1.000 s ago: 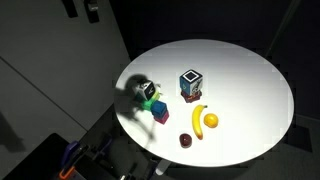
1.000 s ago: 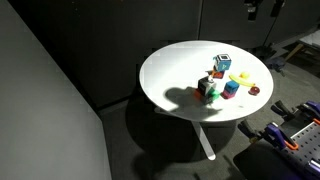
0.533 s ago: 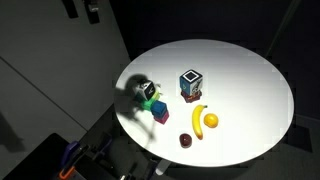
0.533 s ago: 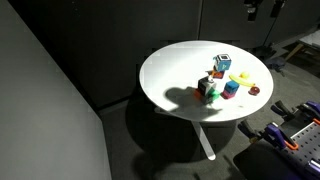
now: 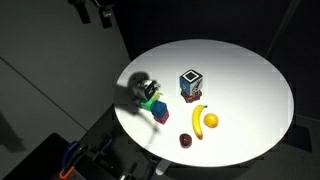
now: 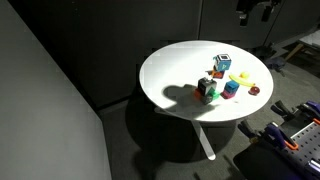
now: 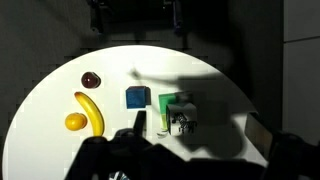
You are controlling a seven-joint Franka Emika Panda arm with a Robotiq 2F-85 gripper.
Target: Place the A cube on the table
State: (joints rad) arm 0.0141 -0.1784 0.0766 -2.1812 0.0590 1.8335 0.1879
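Note:
The A cube (image 5: pixel 146 88), small and whitish with black marks, sits on top of a green block (image 5: pixel 151 101) near the edge of the round white table (image 5: pixel 250 90). It also shows in the second exterior view (image 6: pixel 205 86) and in the wrist view (image 7: pixel 183 120), half in shadow. My gripper (image 5: pixel 93 12) hangs high above and beside the table, far from the cube; it also shows in the other exterior view (image 6: pixel 254 9). In the wrist view its dark fingers (image 7: pixel 198 135) stand wide apart with nothing between them.
A larger blue cube with a black and white top stands mid-table. A blue block (image 7: pixel 137 98) lies next to the green one. A banana (image 5: pixel 198 118), an orange fruit (image 5: pixel 210 121) and a dark red fruit (image 5: pixel 186 140) lie towards the table's edge.
The gripper has shifted a little sideways high above the table. The objects on the table have not moved.

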